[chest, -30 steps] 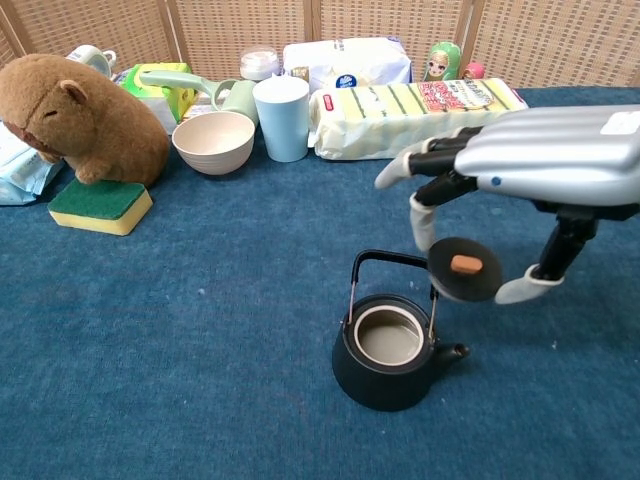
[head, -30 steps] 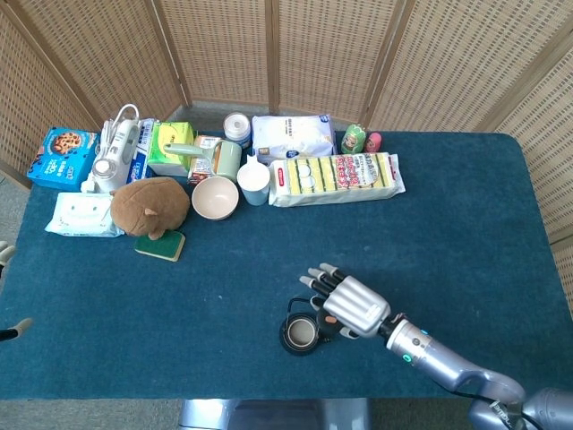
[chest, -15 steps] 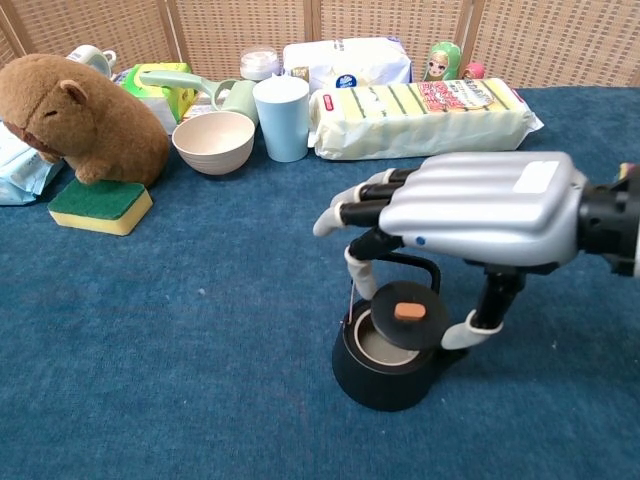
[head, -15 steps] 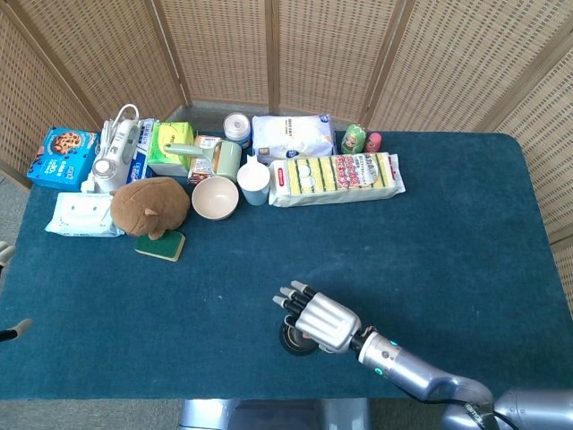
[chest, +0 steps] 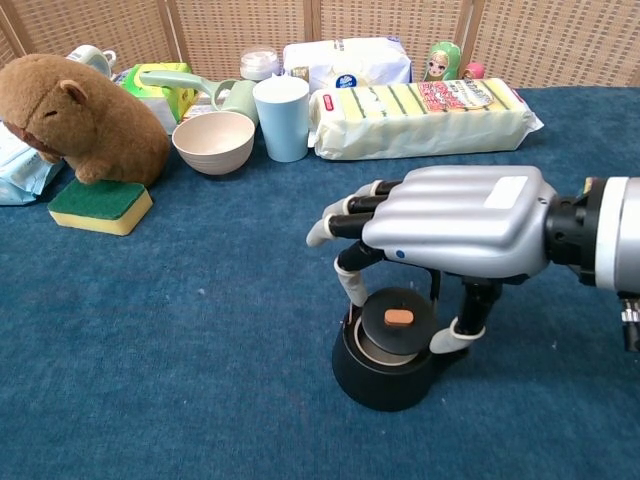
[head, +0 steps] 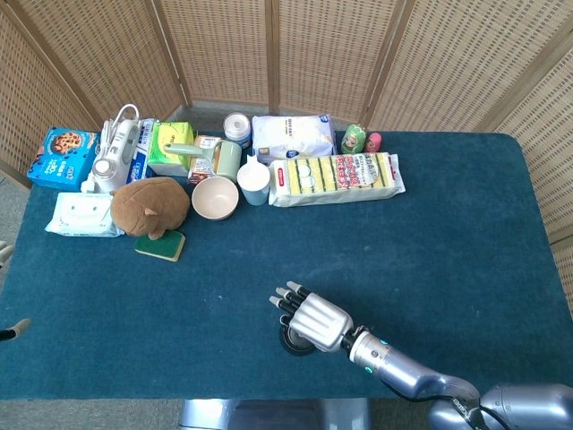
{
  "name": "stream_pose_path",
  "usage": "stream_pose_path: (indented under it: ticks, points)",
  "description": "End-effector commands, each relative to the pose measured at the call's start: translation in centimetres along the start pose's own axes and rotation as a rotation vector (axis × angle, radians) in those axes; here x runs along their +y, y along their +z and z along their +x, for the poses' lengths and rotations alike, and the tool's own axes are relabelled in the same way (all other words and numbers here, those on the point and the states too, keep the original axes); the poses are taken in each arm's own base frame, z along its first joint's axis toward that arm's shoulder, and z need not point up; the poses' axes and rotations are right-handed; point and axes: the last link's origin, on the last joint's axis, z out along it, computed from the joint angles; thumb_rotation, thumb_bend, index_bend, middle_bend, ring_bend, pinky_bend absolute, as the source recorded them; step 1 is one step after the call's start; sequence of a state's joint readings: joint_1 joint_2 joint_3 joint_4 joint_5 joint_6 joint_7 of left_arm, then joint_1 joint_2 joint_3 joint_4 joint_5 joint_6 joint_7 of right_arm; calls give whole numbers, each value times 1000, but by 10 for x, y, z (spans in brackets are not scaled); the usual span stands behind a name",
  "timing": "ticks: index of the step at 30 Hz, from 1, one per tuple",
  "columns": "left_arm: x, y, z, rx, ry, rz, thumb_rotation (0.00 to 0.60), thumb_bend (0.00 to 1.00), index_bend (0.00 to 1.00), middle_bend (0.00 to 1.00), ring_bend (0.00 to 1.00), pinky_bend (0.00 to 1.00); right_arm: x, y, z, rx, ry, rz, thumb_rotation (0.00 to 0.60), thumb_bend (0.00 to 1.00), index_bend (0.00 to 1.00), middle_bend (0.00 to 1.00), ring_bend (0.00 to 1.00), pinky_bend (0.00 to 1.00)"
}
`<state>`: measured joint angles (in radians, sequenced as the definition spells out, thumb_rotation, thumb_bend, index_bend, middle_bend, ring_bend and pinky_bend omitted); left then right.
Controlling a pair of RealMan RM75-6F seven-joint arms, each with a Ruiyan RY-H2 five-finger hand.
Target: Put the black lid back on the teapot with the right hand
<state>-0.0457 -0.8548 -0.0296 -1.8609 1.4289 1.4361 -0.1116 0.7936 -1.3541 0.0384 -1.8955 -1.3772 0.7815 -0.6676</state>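
A blue-carpeted table (head: 466,233) stands before woven wicker screens (head: 295,54); boxes, a bowl (chest: 213,141) and a plush capybara (chest: 75,118) crowd its far-left edge. Near the front edge, the right hand (chest: 455,222) pinches the black lid (chest: 396,323) between thumb and a finger, other fingers spread, over the teapot's (chest: 383,368) mouth; whether the lid is seated I cannot tell. The head view hides lid and pinch beneath the hand (head: 315,320); the chest view reveals them.
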Motion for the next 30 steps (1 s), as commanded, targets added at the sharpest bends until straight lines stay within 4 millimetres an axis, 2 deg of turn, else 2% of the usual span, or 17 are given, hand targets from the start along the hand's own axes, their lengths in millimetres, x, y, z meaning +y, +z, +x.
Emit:
stream_pose_path:
  ticks: [1, 17, 30]
  points:
    - [0, 0, 0, 0, 1, -1, 600, 87, 0, 0, 0, 0, 0, 0, 1, 0, 1, -2, 600, 312, 454, 92, 28, 68]
    - [0, -2, 1, 4, -3, -1, 600, 86, 0, 0, 0, 0, 0, 4, -1, -24, 19, 0, 600, 311, 452, 92, 28, 68]
    - [-1, -3, 2, 9, -5, -2, 600, 86, 0, 0, 0, 0, 1, 5, -2, -37, 35, 4, 600, 308, 387, 82, 26, 68]
